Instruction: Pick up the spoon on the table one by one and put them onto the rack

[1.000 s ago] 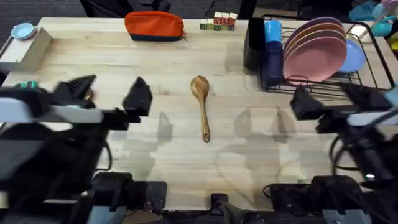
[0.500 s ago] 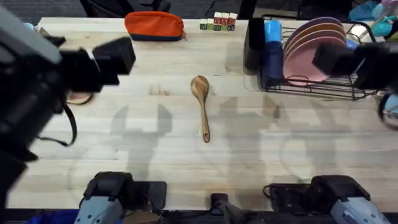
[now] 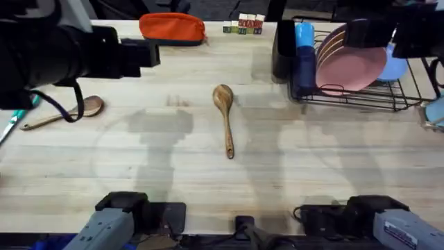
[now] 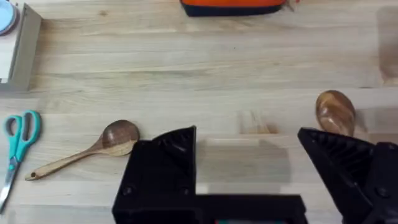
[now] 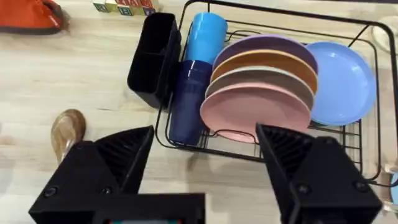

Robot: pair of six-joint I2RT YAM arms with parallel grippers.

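Note:
Two brown wooden spoons lie on the table [image 3: 312, 173]. One spoon [image 3: 225, 118] is in the middle, bowl toward the far side. The other spoon [image 3: 66, 113] lies at the left, bowl pointing right. The left wrist view shows the left spoon [image 4: 93, 149] and the middle spoon's bowl [image 4: 336, 112]. My left gripper [image 4: 249, 149] is open and empty, raised high over the far left of the table [image 3: 135, 55]. My right gripper [image 5: 205, 146] is open and empty, high over the black wire rack [image 5: 360, 155], which holds plates and blue cups. The middle spoon's bowl [image 5: 67, 127] lies left of the rack.
An orange pouch [image 3: 172, 29] and small letter blocks [image 3: 243, 25] sit along the far edge. Teal-handled scissors [image 4: 17, 140] lie left of the left spoon. A white box [image 4: 22, 50] stands at the far left corner. A black utensil holder [image 5: 152, 59] stands at the rack's left end.
Both arms have risen and swung toward the far side, uncovering the left spoon. Neither spoon has moved.

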